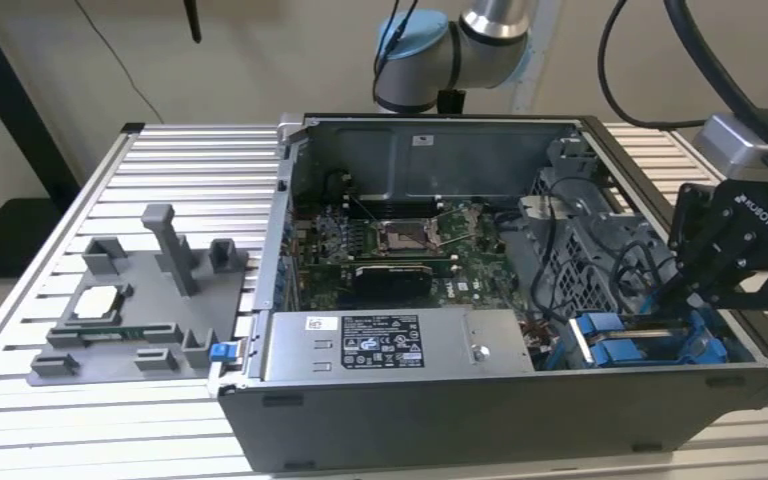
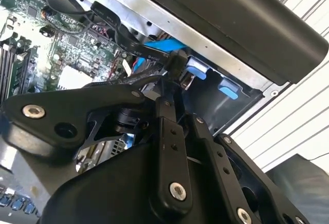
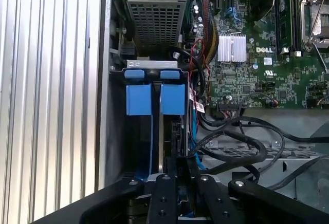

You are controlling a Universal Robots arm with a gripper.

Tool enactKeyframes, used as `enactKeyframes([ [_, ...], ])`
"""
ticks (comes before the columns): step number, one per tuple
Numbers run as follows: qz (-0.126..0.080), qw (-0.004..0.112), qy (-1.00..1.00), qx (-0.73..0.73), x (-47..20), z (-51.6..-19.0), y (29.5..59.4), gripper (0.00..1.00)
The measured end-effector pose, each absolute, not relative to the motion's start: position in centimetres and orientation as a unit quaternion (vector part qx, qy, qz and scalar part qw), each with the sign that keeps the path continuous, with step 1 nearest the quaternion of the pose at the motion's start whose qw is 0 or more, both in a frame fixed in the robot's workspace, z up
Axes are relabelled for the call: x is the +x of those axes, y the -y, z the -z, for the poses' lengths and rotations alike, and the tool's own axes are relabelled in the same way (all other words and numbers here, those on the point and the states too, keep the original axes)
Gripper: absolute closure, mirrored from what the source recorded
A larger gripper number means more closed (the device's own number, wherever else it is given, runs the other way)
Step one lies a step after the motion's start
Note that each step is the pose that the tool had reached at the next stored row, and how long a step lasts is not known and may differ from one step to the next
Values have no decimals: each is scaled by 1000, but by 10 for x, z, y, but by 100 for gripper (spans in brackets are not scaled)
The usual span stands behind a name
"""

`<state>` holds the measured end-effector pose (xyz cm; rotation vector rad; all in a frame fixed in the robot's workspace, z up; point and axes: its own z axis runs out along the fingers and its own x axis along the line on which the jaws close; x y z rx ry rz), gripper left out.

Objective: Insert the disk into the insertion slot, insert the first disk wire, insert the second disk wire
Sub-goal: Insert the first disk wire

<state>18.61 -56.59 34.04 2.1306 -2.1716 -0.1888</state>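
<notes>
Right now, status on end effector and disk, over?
End effector shut on black wire connector. Disk looks seated in insertion slot. Loose black cables alongside.

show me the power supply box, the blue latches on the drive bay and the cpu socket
power supply box (image 1: pixel 398 345): exterior view, on its labelled top face.
blue latches (image 3: pixel 139 99): first wrist view, on one latch's flat face.
cpu socket (image 1: pixel 404 237): exterior view, on the socket's middle.

Narrow insertion slot (image 3: pixel 152 63), case wall (image 3: pixel 103 80) one side, looped black cables (image 3: pixel 241 142) the other; open room over motherboard (image 3: pixel 247 75)
</notes>
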Motion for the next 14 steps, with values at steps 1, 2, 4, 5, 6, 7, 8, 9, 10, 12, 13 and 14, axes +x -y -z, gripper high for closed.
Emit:
enactKeyframes([
  [1, 62, 47, 712, 698, 186, -340, 566, 100],
  [2, 62, 47, 712, 698, 186, -340, 566, 100],
  [4, 62, 47, 712, 698, 186, -339, 566, 100],
  [5, 62, 47, 712, 698, 186, -339, 566, 100],
  [6, 62, 47, 712, 698, 186, -339, 566, 100],
  [7, 62, 47, 712, 698, 186, -338, 566, 100],
  [8, 62, 47, 712, 698, 186, -337, 566, 100],
  [9, 62, 47, 712, 698, 186, -336, 566, 100],
  [10, 62, 47, 712, 698, 186, -335, 566, 100],
  [12, 62, 47, 712, 698, 186, -334, 566, 100],
  [13, 62, 47, 712, 698, 186, -334, 566, 100],
  [14, 62, 47, 712, 698, 186, -333, 566, 100],
])
